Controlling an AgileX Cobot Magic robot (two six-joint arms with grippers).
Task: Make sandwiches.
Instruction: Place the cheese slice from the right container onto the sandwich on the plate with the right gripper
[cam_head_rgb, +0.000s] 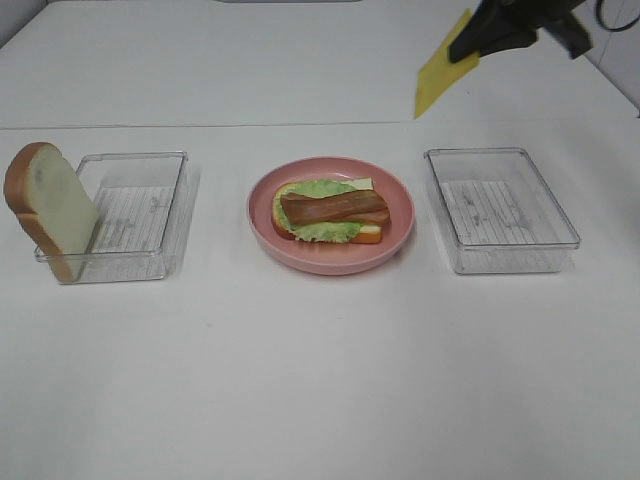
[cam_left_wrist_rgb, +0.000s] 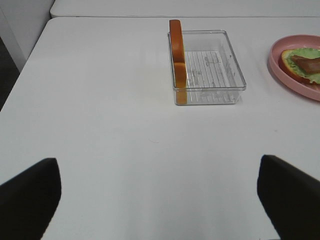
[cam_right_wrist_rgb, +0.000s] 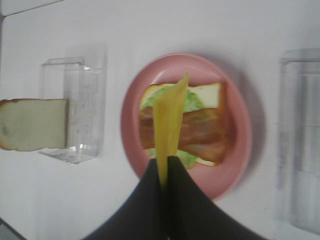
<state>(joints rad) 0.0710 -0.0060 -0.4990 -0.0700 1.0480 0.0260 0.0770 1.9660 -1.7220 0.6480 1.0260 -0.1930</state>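
Exterior high view shows our right gripper (cam_head_rgb: 465, 45) raised at the far right, jaws clamped on the yellow cheese square (cam_head_rgb: 441, 77) hanging below it. The open sandwich (cam_head_rgb: 331, 212), meat strips over lettuce and bread, lies on the pink plate (cam_head_rgb: 400, 240) between two clear trays (cam_head_rgb: 500, 215). We see a spare bread slice (cam_head_rgb: 48, 205) leaning against the left tray (cam_head_rgb: 140, 215). Our left gripper (cam_left_wrist_rgb: 160, 197) hovers, jaws wide apart, empty.
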